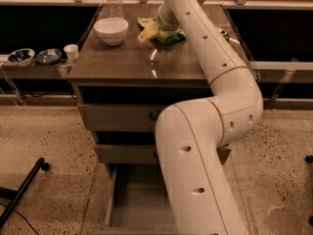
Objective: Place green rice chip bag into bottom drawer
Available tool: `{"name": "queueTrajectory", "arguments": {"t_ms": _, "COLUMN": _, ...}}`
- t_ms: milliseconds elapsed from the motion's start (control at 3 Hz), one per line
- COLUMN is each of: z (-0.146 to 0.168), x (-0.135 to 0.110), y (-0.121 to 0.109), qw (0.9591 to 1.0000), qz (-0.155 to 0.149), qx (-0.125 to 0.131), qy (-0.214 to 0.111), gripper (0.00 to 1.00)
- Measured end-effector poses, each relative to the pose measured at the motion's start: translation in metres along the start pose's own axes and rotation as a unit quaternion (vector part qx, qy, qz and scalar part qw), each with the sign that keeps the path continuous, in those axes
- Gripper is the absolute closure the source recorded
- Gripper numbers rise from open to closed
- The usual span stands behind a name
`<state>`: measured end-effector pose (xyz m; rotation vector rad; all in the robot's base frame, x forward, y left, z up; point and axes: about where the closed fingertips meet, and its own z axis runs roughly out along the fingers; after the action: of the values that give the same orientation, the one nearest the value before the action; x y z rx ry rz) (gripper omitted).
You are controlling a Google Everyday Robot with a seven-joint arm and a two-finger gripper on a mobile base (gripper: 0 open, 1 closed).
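The claw (pixel 150 31) is hanging just right of the white bowl (pixel 111 30), at the green rice chip bag (pixel 172 35) lying on the desk (pixel 127 62); whether it is spread or pinching cannot be told. The bottom drawer (pixel 139 199) is standing open well below the bowl.

The brown cabinet top (pixel 122 65) carries a white bowl (pixel 111 29), a clear bottle (pixel 113 1) behind it, and the green rice chip bag (pixel 171 35), with the gripper (pixel 148 32) at the bag's left edge.

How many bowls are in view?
3: a white bowl on the cabinet top's far left; two dark bowls on the low shelf to its left. The gripper sits at the green rice chip bag. The arm may hide more.
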<state>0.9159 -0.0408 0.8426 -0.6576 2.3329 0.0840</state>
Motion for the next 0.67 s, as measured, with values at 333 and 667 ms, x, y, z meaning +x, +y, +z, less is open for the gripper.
{"name": "queueTrajectory", "arguments": {"t_ms": 333, "z": 0.0165, "x": 0.0099, "y": 0.004, "qw": 0.9998, "qz": 0.004, "qx": 0.001, "qy": 0.017, "gripper": 0.24}}
{"name": "queueTrajectory", "arguments": {"t_ms": 667, "z": 0.0129, "x": 0.0065, "y": 0.0042, "qw": 0.9998, "qz": 0.003, "qx": 0.001, "qy": 0.018, "gripper": 0.46}}
